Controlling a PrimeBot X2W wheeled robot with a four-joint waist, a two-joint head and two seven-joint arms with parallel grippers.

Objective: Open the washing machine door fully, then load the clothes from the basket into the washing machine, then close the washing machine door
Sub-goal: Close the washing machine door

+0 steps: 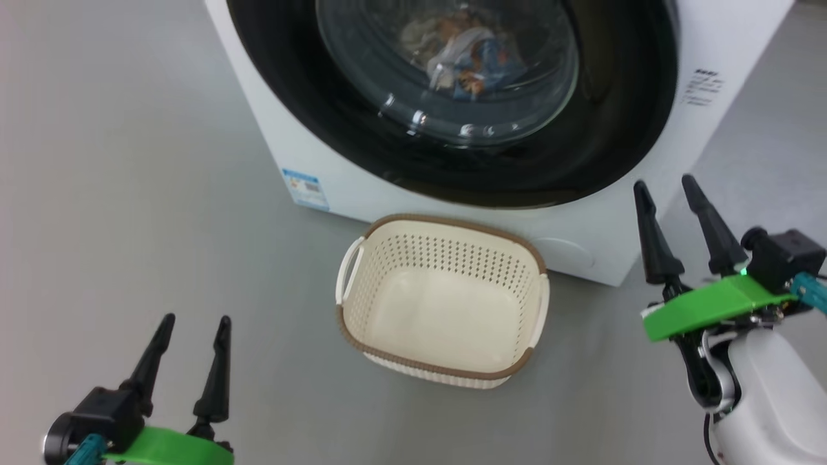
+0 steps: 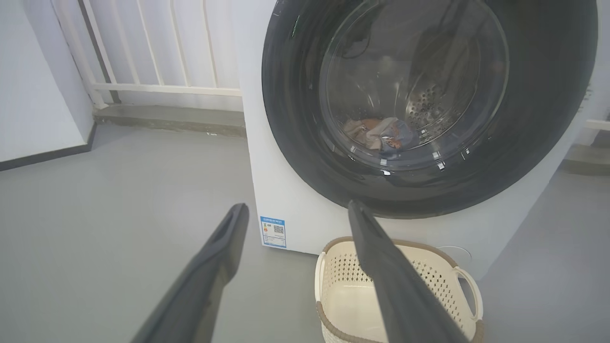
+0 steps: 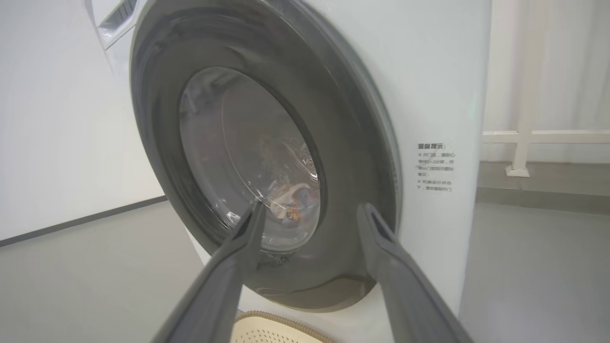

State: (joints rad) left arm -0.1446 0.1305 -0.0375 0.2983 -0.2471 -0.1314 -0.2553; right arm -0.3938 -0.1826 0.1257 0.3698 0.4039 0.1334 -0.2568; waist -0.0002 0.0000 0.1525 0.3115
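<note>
The washing machine [image 1: 601,213] stands white and boxy ahead, its round black washing machine door [image 1: 601,129] shut flat against the front. Through the glass window the clothes [image 1: 462,55] lie in the drum, cream and blue with orange prints, also seen as clothes [image 2: 381,136] and clothes [image 3: 293,202]. The cream basket [image 1: 362,278] sits empty on the floor before the machine. My left gripper [image 1: 194,318] is open at the lower left, holding nothing. My right gripper [image 1: 667,181] is open beside the machine's right lower corner, empty.
Grey floor [image 1: 129,194] spreads left of the machine. A white railing [image 2: 157,57] and low step lie behind it on the left; a white wall with dark skirting [image 2: 43,157] is at far left. A blue label [image 1: 303,187] marks the machine's front.
</note>
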